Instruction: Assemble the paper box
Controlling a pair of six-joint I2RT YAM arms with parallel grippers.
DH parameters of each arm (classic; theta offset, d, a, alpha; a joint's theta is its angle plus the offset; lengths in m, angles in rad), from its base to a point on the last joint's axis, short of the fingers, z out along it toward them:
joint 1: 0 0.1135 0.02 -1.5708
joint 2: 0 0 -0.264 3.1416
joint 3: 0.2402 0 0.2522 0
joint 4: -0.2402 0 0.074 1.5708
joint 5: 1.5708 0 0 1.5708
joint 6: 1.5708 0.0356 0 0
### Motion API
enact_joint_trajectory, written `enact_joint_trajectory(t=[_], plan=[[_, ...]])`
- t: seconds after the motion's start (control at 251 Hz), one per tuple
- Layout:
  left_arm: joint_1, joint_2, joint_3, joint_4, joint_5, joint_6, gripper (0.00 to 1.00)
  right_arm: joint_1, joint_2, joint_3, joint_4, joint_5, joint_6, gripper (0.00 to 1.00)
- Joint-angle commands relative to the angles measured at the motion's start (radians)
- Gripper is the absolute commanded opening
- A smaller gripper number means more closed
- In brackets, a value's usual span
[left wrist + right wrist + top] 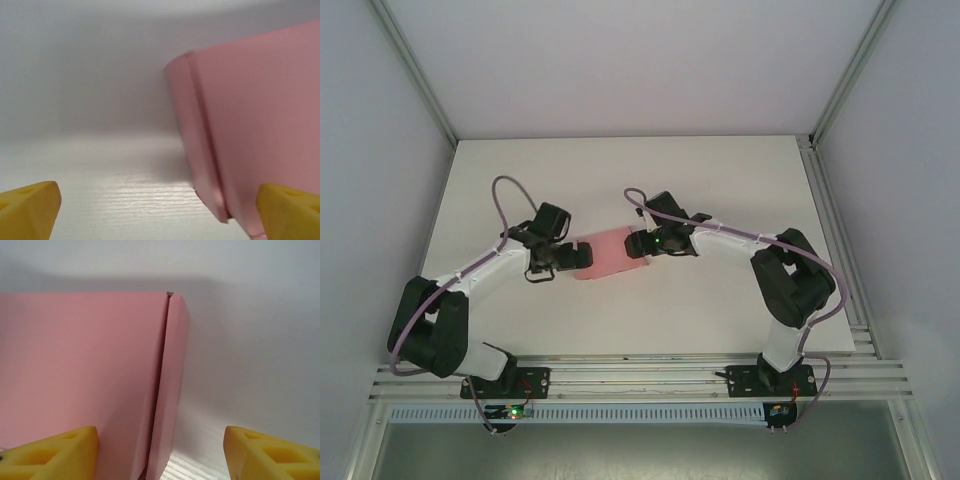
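Left hand (565, 257), right hand (642, 243) close together, flanking paper box (608, 254).

Setting: robotics lab test cell.
Enclosure: plain white panels (620, 60) on 3 sides, framed by aluminium profile posts (416, 72).
Bench: white bench (620, 180), matte top.
Mounting: 2 robot arms, left arm (470, 275) and right arm (780, 270), on slotted aluminium rails (640, 372) at the near edge.
Wiring: purple cables (497, 195) looped along each arm; circuit board (505, 410) with lit LEDs at the left base.
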Motion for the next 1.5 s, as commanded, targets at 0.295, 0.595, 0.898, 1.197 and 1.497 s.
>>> enact_joint_trajectory(t=[0.295,0.595,0.898,1.197,1.497], plan=[[0.166,0.091,-0.211,0.661,0.45,-0.253,0.87,0.002,0.05,-0.077,0.038,-0.006,0.036,0.55],[0.186,0.204,-0.225,0.862,0.587,-0.269,0.45,-0.049,-0.033,-0.168,0.177,-0.099,0.086,0.61],[0.207,0.27,-0.284,1.1,0.73,-0.361,0.17,-0.157,-0.09,-0.257,0.319,-0.325,0.168,0.7],[0.208,0.289,-0.275,1.099,0.759,-0.356,0.17,-0.205,-0.03,-0.277,0.507,-0.545,0.31,0.71],[0.207,0.276,-0.256,1.048,0.759,-0.324,0.19,-0.209,0.055,-0.289,0.804,-0.739,0.49,0.66]])
